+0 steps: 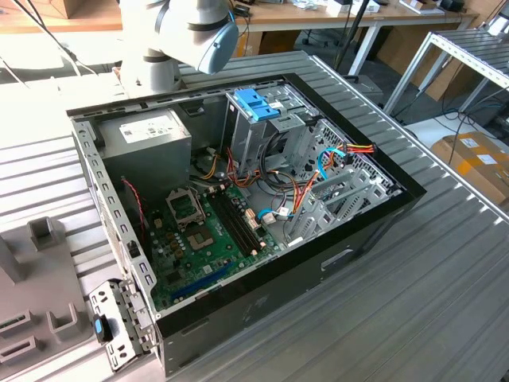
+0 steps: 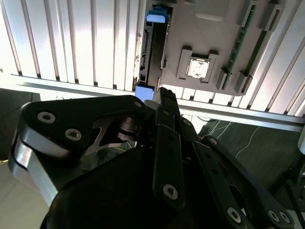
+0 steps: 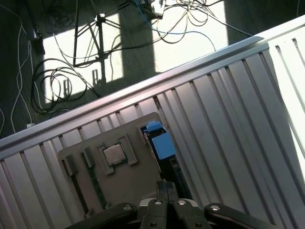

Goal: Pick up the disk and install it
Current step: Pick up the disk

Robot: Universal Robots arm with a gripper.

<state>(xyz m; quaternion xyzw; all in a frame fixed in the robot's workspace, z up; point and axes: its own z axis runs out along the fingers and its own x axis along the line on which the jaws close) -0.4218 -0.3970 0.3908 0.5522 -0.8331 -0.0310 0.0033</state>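
the disk point(image 3: 162, 143) is seen in both wrist views, not yet picked up: dark body w/ light-blue rails, set in a slot along one edge of a grey holder plate point(image 3: 124, 183), which is laid on the ribbed alu table point(image 3: 228, 124). on the same plate a cpu chip point(image 3: 113, 153) is seated in a square pocket just beside the disk, and ram sticks point(image 2: 238, 43) are held in slots further off. the gripper point(image 3: 165, 184) is hung above the disk's near end, lined up w/ its long axis. its fingers point(image 2: 167, 138) appear pressed together, tips meeting, nothing held betw. them. in the exterior view the arm point(image 1: 195, 32) is seen at the table's far side, behind an open pc case point(image 1: 358, 231) laid on its side. inside the case a motherboard point(image 1: 199, 239) is exposed, a blue handle point(image 1: 258, 103) is seen atop a grey metal cage point(image 1: 246, 135), and coloured cables point(image 1: 298, 195) are bunched toward the exterior view's right.
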